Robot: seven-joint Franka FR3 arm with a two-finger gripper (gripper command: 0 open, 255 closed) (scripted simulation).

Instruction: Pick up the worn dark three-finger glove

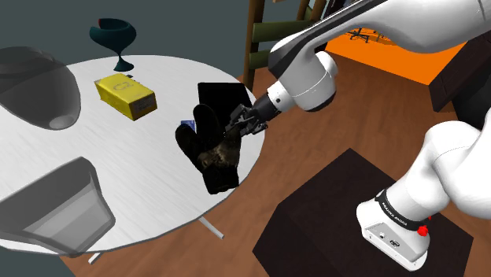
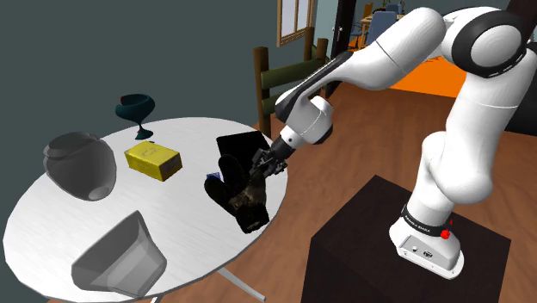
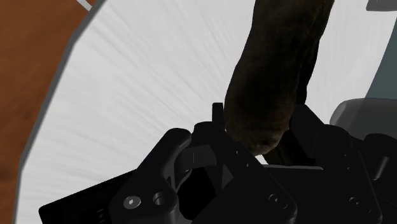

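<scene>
The dark, worn glove is near the round white table's edge closest to the arm, its lower end reaching over the rim. My gripper comes in from the shoulder view's right and is shut on the glove's upper part. From the second exterior view the glove hangs tilted from the gripper. In the wrist view the glove stretches away from the gripper, clasped between the black fingers, with the white tabletop behind it. Whether the glove still touches the table is unclear.
On the table are a yellow box, a teal goblet-shaped bowl, a grey rounded pot, a grey open bin, a flat black thing and a small blue item. A dark chair stands behind it.
</scene>
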